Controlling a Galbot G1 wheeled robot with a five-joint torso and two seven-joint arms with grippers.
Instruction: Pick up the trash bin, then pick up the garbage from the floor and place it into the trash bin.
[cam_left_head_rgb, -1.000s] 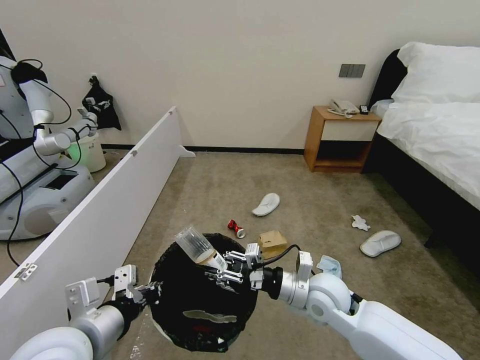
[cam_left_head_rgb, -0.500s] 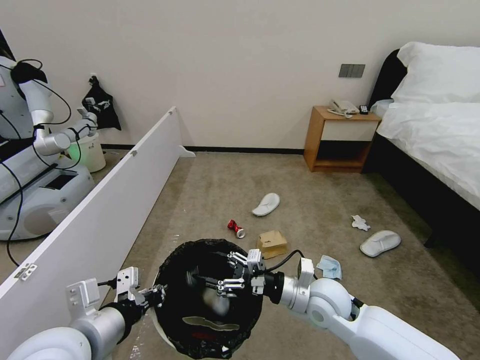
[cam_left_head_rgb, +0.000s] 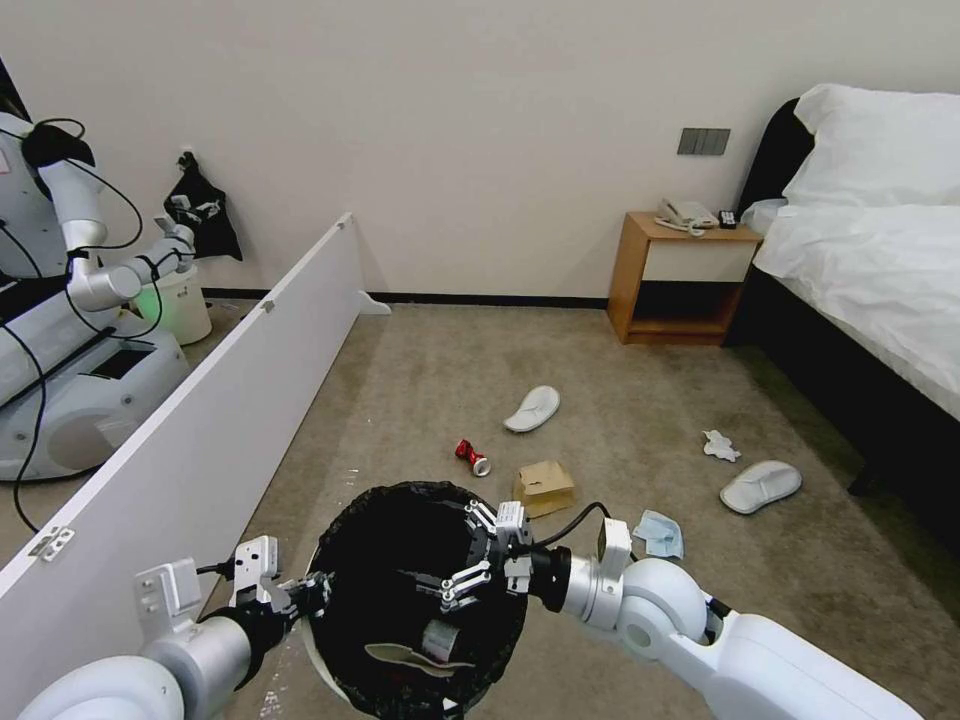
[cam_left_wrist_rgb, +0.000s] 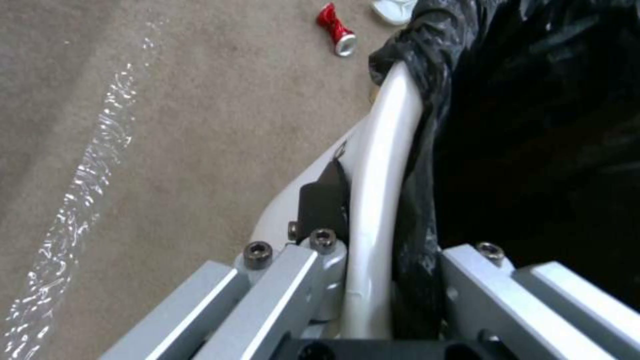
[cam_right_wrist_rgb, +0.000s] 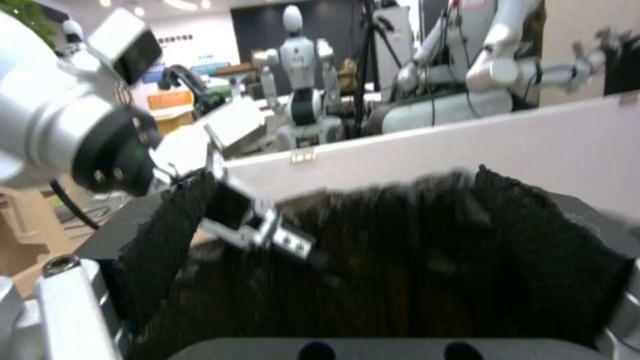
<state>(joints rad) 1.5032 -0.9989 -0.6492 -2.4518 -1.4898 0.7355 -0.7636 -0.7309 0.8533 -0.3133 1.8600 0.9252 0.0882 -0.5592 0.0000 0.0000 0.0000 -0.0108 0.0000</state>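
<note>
Since last second: bottle that the right gripper (cam_left_head_rgb: 466, 578) held tilted over the trash bin (cam_left_head_rgb: 345, 668) a second ago is now out of its fingers and lying down in the black liner; fingers are spread apart over the bin's mouth, nothing in them.
Head view, bin: hangs low in front of the robot, the left gripper (cam_left_head_rgb: 300, 592) clamped on its near-left rim. I'd guess it's light, thin plastic that flexes a bit, so the rim is the sensible hold, though the slick bag could slide under the pads.
Head view, garbage: red can (cam_left_head_rgb: 471, 456), cardboard box (cam_left_head_rgb: 545, 487), blue face mask (cam_left_head_rgb: 659, 533), tissue (cam_left_head_rgb: 720, 445) and two slippers (cam_left_head_rgb: 534, 408) (cam_left_head_rgb: 761, 486) lie scattered on the floor (cam_left_head_rgb: 620, 400). Can is rigid but rolls; box is stiff, take it across the narrow side; mask and tissue are limp, pinch from above.
Left wrist view: shows what the head view doesn't, one finger outside the white rim (cam_left_wrist_rgb: 380, 165), the other inside against the liner (cam_left_wrist_rgb: 533, 125). Can's here too, on the carpet past the bin.
Right wrist view: looks across the liner's folded edge at the left gripper biting the far rim, white partition (cam_right_wrist_rgb: 467, 145) behind.
</note>
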